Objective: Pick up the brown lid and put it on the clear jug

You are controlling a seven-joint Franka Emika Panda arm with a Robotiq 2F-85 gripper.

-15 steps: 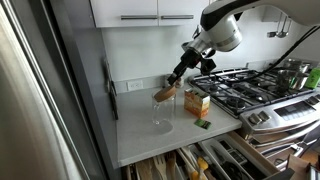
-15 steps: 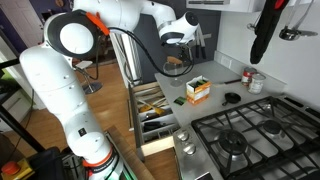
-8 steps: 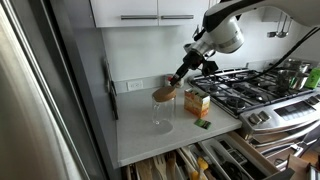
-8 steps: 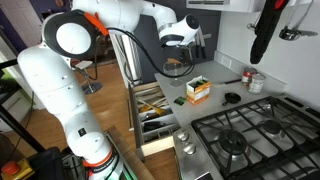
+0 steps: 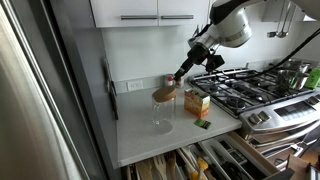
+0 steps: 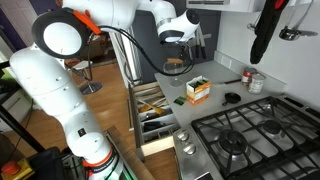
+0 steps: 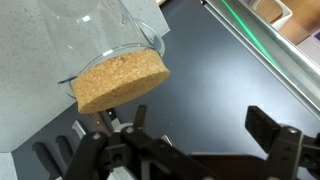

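Note:
The brown lid (image 5: 164, 92) is a cork disc resting on the mouth of the clear jug (image 5: 162, 113), a little tilted. In the wrist view the brown lid (image 7: 120, 80) covers the rim of the clear jug (image 7: 105, 30). My gripper (image 5: 181, 75) hangs up and to the right of the lid, apart from it. In the wrist view the gripper (image 7: 200, 121) stands open, with nothing between its fingers (image 7: 272, 128). In an exterior view the gripper (image 6: 178, 44) is above the jug (image 6: 176, 68).
An orange carton (image 5: 197, 101) stands beside the jug on the white counter (image 5: 140, 135). A gas stove (image 5: 250, 90) lies further along. Drawers (image 6: 155, 108) below the counter stand open. Small red-capped jars (image 6: 256, 80) sit by the wall. Cabinets (image 5: 150, 10) hang overhead.
The open gripper has risen and drawn back from the lid. The lid stays on the jug's mouth.

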